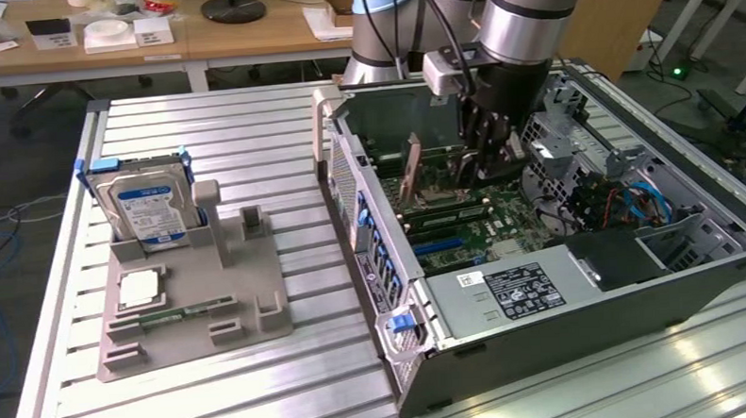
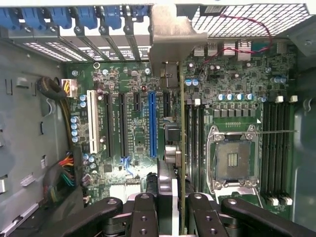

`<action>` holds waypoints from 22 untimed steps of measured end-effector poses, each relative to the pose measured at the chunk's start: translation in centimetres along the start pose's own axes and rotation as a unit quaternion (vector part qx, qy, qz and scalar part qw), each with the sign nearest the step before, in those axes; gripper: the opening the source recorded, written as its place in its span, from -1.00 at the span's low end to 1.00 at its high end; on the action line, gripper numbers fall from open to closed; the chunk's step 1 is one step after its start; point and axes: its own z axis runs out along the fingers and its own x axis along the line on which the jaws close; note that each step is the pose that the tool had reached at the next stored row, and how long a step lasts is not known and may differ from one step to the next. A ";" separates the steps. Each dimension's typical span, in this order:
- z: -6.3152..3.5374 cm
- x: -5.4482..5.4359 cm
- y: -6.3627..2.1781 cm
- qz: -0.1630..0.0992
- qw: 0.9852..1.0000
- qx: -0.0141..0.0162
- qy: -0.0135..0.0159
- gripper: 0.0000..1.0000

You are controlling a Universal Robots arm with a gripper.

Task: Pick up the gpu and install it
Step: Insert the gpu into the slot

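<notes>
The gpu (image 2: 182, 148) shows edge-on in the wrist view as a very slim dark green card standing upright over the motherboard (image 2: 133, 138). It sits between the blue slot (image 2: 152, 123) and the empty processor socket (image 2: 236, 160). Its metal bracket (image 2: 173, 39) stands short of the case's rear slot openings. My gripper (image 2: 181, 210) is shut on the card, one black finger on each side. In the exterior view the gripper (image 1: 487, 171) is low inside the open computer case (image 1: 347, 201), and the gpu (image 1: 412, 174) stands in front of it. Whether the card is seated in a slot cannot be told.
On the exterior view's left, a grey fixture (image 1: 189, 311) holds a silver hard drive (image 1: 153, 209) with a blue label, a small chip (image 1: 139, 287) and a memory stick (image 1: 163, 315). Inside the case are the power supply (image 1: 515, 292), blue cables (image 1: 644, 202) and drive cages.
</notes>
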 end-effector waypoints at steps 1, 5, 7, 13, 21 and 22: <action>0.15 0.0 0.02 0.000 1.000 0.000 0.000 -0.44; 0.41 0.0 0.11 0.000 1.000 0.000 0.000 -0.44; 0.41 0.0 0.11 0.000 1.000 0.000 0.000 -0.44; 0.66 0.3 0.12 0.000 1.000 0.000 0.000 -0.44; 1.94 0.5 0.95 0.000 1.000 0.000 0.000 -0.44; 2.12 0.6 0.96 0.000 1.000 0.000 -0.001 -0.44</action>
